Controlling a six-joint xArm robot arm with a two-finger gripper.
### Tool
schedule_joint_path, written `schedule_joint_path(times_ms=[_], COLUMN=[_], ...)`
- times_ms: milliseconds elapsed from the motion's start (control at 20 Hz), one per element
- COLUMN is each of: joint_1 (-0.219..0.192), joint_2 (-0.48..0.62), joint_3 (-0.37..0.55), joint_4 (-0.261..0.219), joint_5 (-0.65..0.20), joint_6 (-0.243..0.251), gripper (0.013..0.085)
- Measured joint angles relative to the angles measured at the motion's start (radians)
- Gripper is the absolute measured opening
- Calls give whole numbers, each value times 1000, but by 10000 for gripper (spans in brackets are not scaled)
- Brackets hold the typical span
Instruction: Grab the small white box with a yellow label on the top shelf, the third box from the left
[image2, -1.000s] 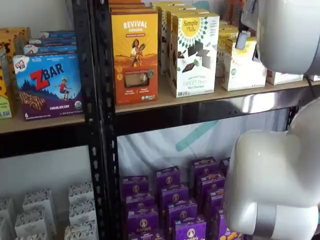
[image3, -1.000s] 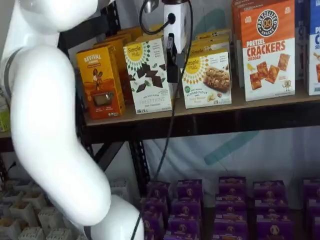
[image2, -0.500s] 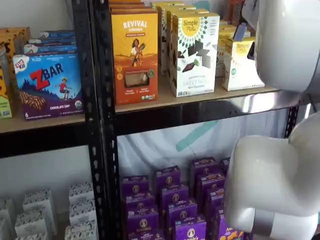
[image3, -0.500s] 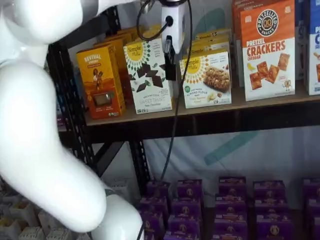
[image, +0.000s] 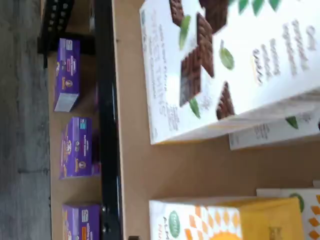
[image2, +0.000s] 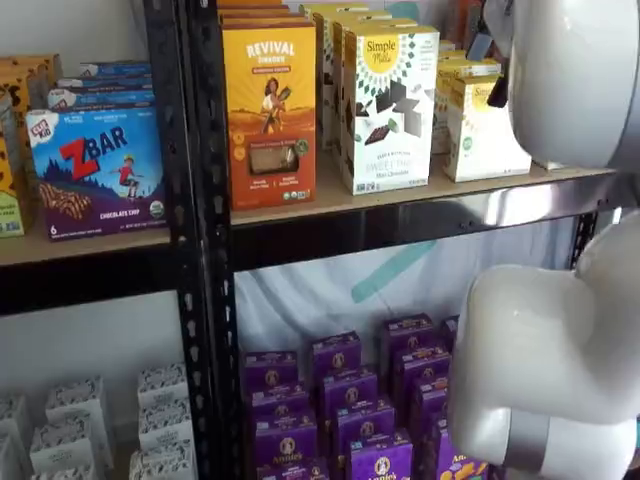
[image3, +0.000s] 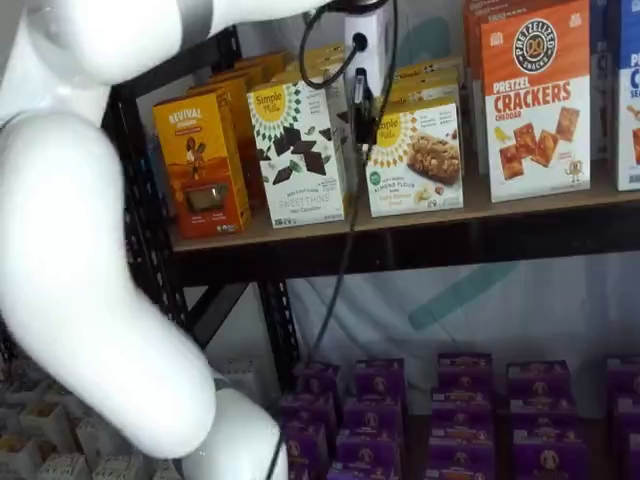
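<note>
Wooden shelves on a black metal rack are seen in both shelf views, stocked with boxed goods.

On the top shelf (image3: 520, 210) the small white box (image3: 413, 158) is stood between the white chocolate-pictured box (image3: 298, 152) and the orange cracker box (image3: 535, 100). Only in one shelf view is the gripper (image3: 362, 122) shown, its black fingers hung just beside the small white box's left edge; they are parted wide. The purple boxes (image: 75, 147) below are caught by the wrist view.
</note>
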Motion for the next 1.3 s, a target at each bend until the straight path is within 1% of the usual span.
schedule_joint_path(times_ms=[200, 400, 700, 900, 1050, 1100, 1300], joint_1=[15, 41, 71, 77, 82, 84, 92], joint_2=[62, 110, 150, 182, 222, 229, 234], joint_3=[-39, -73, -98, -138, -198, -210, -217], joint_4=[-21, -75, -126, -145, -171, -178, -194], joint_5=[-27, -25, -13, 40, 118, 132, 137], joint_6=[2, 17, 41, 54, 66, 69, 75], gripper=[850, 850, 850, 850, 850, 850, 850])
